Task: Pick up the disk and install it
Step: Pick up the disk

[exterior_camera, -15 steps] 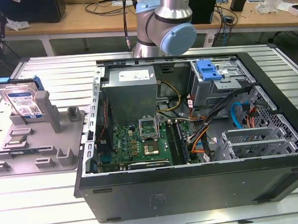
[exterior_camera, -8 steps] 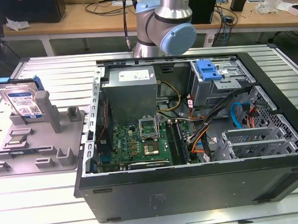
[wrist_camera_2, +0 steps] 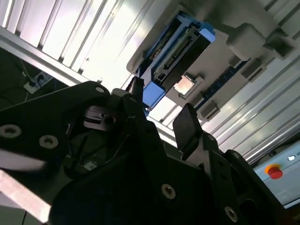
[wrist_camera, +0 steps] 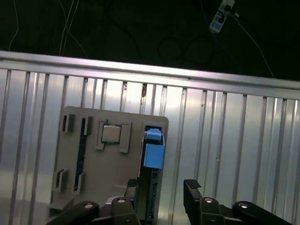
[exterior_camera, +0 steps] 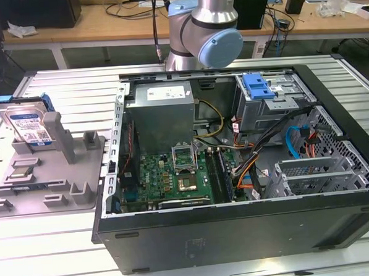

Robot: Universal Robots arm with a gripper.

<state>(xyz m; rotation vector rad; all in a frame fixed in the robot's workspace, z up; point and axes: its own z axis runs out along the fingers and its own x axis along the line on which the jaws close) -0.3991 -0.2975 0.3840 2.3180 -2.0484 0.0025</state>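
We see the disk (exterior_camera: 28, 124) standing in the grey tray (exterior_camera: 63, 181) at the exterior view's left. In the second wrist view the gripper (wrist_camera_2: 161, 110) is partly open, holding nothing.

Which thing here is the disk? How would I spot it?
Start at the open computer case. Beside it, toward the exterior view's left, sits a grey plastic tray with posts; the disk stands on edge in its far corner. It alone is a silver slab with a blue frame.
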